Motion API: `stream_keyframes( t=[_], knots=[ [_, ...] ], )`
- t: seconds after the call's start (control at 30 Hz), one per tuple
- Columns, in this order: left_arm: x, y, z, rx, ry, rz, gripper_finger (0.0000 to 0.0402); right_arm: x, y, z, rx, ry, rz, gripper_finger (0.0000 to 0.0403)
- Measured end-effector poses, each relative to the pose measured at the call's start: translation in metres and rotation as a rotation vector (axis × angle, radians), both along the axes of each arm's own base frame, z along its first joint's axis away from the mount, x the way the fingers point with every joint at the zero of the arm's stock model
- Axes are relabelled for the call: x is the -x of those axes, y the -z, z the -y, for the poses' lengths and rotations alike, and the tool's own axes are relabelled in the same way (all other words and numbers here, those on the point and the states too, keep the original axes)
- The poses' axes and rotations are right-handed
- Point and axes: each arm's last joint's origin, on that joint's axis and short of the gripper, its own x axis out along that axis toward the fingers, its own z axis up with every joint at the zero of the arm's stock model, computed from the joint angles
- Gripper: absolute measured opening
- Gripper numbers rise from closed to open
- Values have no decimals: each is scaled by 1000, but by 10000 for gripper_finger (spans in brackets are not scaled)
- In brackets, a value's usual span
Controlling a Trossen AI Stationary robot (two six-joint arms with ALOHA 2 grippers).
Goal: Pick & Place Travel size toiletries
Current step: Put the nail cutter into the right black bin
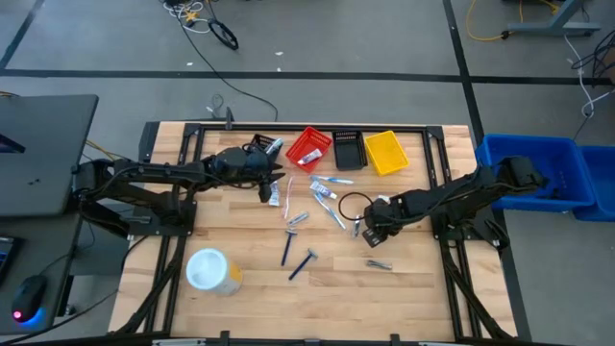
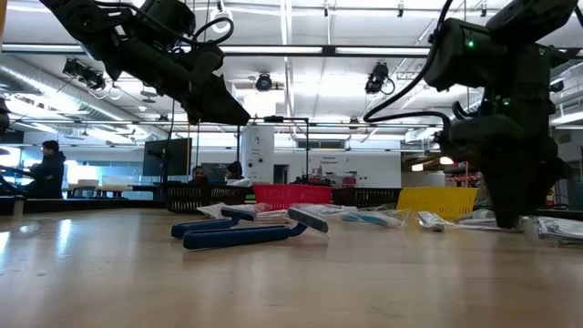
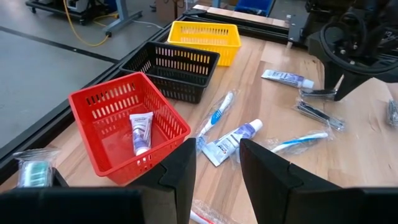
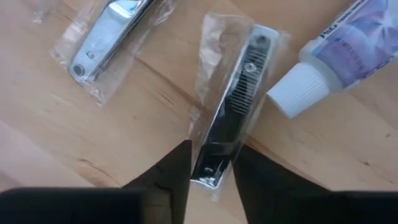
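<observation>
Between my right jaws (image 4: 210, 163), parted and not yet gripping, lies a bagged nail clipper (image 4: 233, 106); left jaws (image 3: 217, 163) hang open, red basket (image 3: 99, 134) just beyond

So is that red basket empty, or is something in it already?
Not empty. The red basket holds one small white tube with a purple label, lying on its floor; nothing else shows inside.

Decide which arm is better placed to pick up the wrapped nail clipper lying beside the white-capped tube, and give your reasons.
The right. Its hand is down at the table with open fingers straddling the wrapped nail clipper. The left hand hovers open near the red basket, away from it.
</observation>
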Motion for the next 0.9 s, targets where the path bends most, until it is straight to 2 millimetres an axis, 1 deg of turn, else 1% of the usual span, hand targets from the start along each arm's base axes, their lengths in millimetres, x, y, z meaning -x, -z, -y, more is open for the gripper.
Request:
stream_keyframes(
  t=[0.13, 0.27, 0.37, 0.43, 0.5, 0.6, 0.67, 0.73, 0.8, 0.9],
  knots=[
    [0, 0, 0, 0, -1, 0, 130, 0, 0, 0, 3, -15, -3, 101],
    [0, 0, 0, 0, 0, 0, 130, 0, 0, -1, -3, -41, 0, 95],
    [0, 0, 0, 0, 0, 0, 130, -4, -5, -1, -6, -67, 5, 92],
    [0, 0, 0, 0, -1, 0, 130, -9, -10, -2, -6, -82, 29, 89],
    [0, 0, 0, 0, 0, 1, 130, -17, -19, -2, -5, -101, 73, 86],
    [0, 0, 0, 0, 0, 1, 130, -21, -26, 0, 0, -117, 77, 84],
    [0, 0, 0, 0, 0, 1, 130, -26, -35, 1, 1, -125, 114, 84],
    [0, 0, 0, 0, 0, 0, 130, -28, -43, 3, 10, -124, 119, 84],
    [0, 0, 0, 0, 1, 1, 130, -26, -48, 7, 42, -135, 87, 84],
    [0, 0, 0, -8, 4, -3, 130, -31, -63, 16, 110, -138, 145, 83]
  ],
)
